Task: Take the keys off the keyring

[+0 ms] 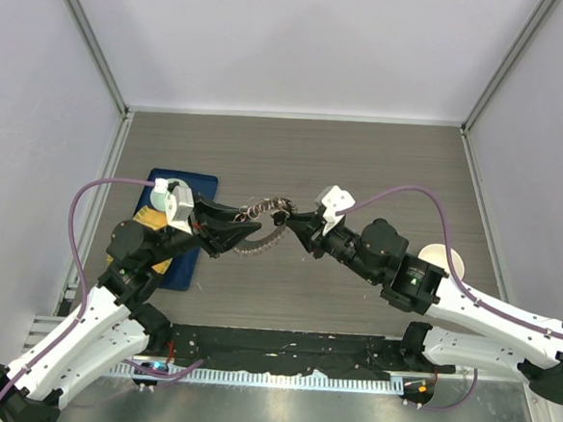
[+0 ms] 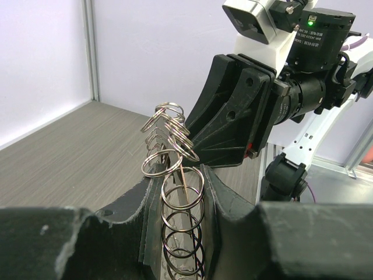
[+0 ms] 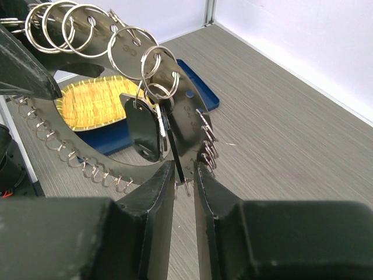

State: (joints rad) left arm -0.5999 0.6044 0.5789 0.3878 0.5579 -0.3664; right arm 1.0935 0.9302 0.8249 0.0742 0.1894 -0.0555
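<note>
Two arms meet over mid-table, the keyring held up between them.

Grey wood-grain table (image 1: 362, 168). Over its middle, the left gripper (image 1: 246, 231) has its fingers clamped on one side of the grey-brown metal keyring (image 3: 186, 108), a round flat band fringed with small silver split rings (image 2: 182, 189). I'd say it acts as an anchor, so the ring can't swing. The right gripper (image 1: 297, 222) comes in from the opposite side. Its fingers are still parted around a thin dark edge that looks like the band, just beside the small black-headed key (image 3: 144, 131) dangling from a split ring. It seems placed to work that key loose. A dark blue tray (image 1: 195, 181) holding a yellow woven dish (image 3: 96, 105) lies beneath the left arm, and a white paper cup (image 1: 441, 256) sits by the right arm, well apart from the ring. The real obstacle is the fringe: its rings crowd against the key.
</note>
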